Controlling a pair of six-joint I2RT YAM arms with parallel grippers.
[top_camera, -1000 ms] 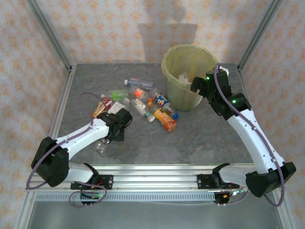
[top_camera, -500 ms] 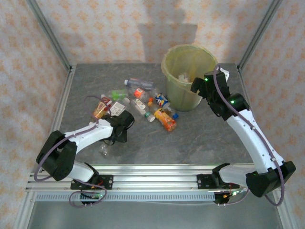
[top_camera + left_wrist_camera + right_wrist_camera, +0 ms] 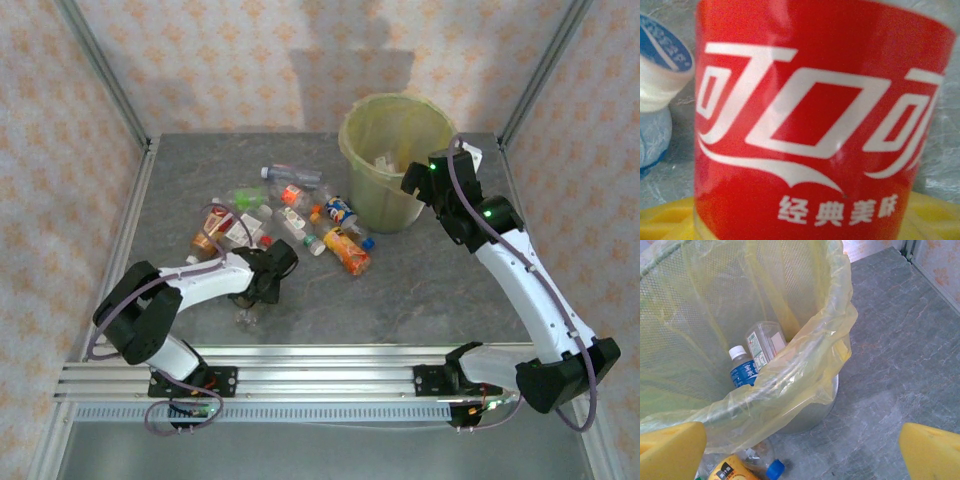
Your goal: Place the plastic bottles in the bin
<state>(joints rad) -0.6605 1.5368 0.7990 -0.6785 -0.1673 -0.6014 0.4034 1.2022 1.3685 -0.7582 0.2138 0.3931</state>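
Observation:
A red-labelled plastic bottle with white lettering sits right in front of the left wrist camera, between my left gripper's yellow pads. I cannot tell whether the pads press it. In the top view that gripper is low over the table, in front of the scattered plastic bottles. A white-capped bottle lies to its left. My right gripper stands open and empty beside the bin with its yellow-green bag. A blue-labelled bottle and a clear one lie inside.
An orange-labelled bottle lies just left of the bin's foot, also seen as an orange-labelled bottle in the right wrist view. The red-labelled bottle's clear end lies near the table's front rail. Grey table stretches bare in front of the bin.
My left arm has swung right and toward the front, its jaws narrowing around the red-labelled bottle. The bottle's clear end by the front rail has slid right. The right arm has held still.

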